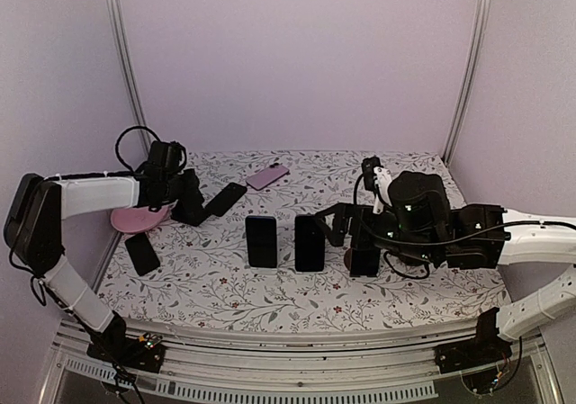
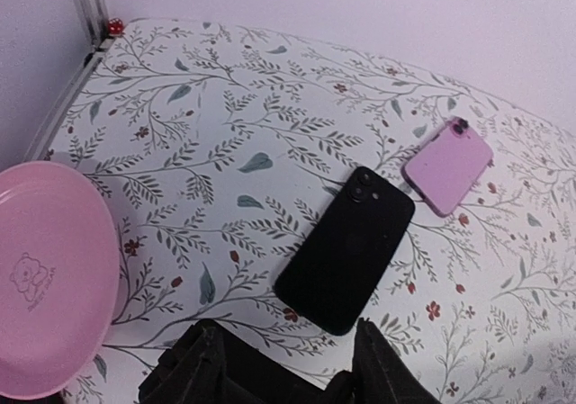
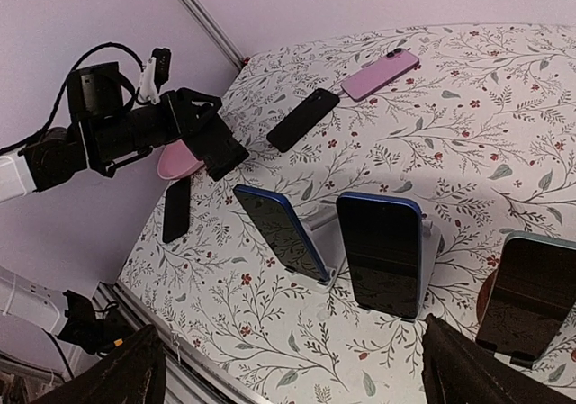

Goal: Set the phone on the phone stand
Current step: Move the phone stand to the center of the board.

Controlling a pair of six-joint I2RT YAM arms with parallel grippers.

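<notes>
A black phone (image 1: pixel 226 199) lies flat on the floral tablecloth at the back left; it also shows in the left wrist view (image 2: pixel 347 252). My left gripper (image 1: pixel 199 209) is closed on a dark object, its fingertips (image 2: pixel 366 334) just short of the phone's near end. A pink phone (image 2: pixel 447 166) lies flat just beyond. Three dark phones lean on stands in a row: left (image 1: pixel 262 240), middle (image 1: pixel 310 242), right (image 1: pixel 364 247). My right gripper (image 1: pixel 346 231) hangs wide open and empty by the right stand; it also shows in its wrist view (image 3: pixel 301 377).
A pink plate (image 1: pixel 137 217) sits at the left edge under the left arm, with another black phone (image 1: pixel 142 254) flat in front of it. Metal frame posts (image 1: pixel 125 58) and purple walls close in the back and sides.
</notes>
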